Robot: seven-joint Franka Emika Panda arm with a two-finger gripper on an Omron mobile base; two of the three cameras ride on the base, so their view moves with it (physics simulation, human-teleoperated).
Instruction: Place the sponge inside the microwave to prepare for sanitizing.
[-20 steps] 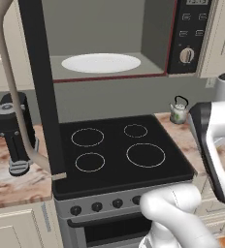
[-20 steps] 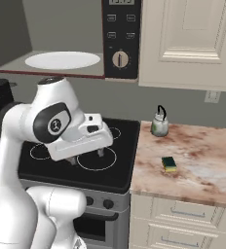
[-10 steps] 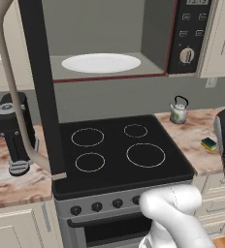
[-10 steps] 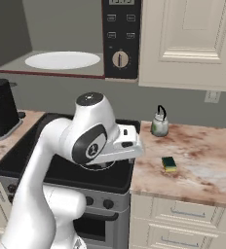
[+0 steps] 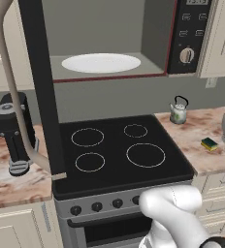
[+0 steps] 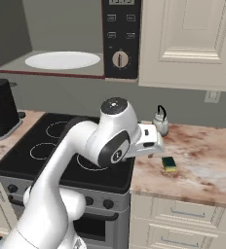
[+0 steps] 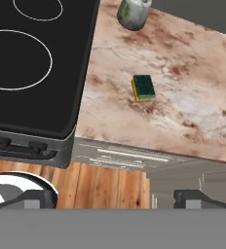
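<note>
Premises: a domestic kitchen. Evidence: black stove (image 5: 119,152), open microwave (image 5: 134,38) above, marble-patterned counter (image 6: 197,168), cream cabinets (image 6: 188,41), kettle (image 5: 178,110) and coffee machine (image 5: 12,131).

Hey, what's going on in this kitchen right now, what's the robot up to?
The white arm is reaching toward the sponge, which lies on the marble counter right of the stove, near a small kettle. The gripper is open, holds nothing and hangs above the counter's front edge, not yet at the sponge. The microwave above the stove stands open with its white plate bare, so the sponge has yet to be picked up and put inside.
</note>
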